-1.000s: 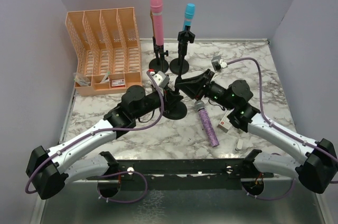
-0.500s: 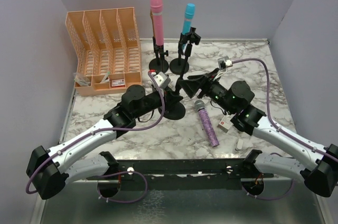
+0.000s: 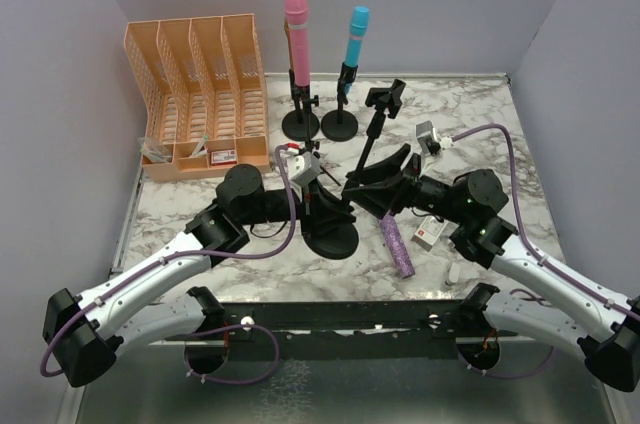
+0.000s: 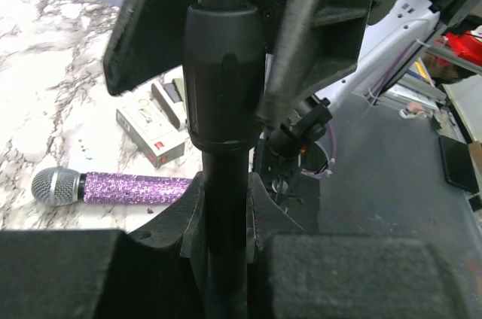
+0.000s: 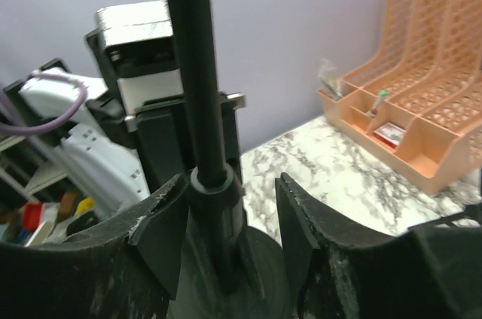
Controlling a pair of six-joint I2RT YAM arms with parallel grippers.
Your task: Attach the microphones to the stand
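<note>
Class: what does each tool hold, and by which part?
Left tool grips the empty stand by its lower pole. Right tool holds nothing; its jaws stand open around that pole.

Soft, even light with faint shadows; the overhead view is sharp, the wrist views blur up close.

a white marble-look tabletop with grey veins [image 3: 450,94] spreads beneath the left pincer [image 3: 315,189] and the right pincer [image 3: 362,182]. plain pale lilac walls [image 3: 420,4] close it in beyond and to both sides of them. a peach plastic mesh file rack [image 3: 195,74] stands beyond the left pincer — by the left wall. the light is soft and even.
</note>
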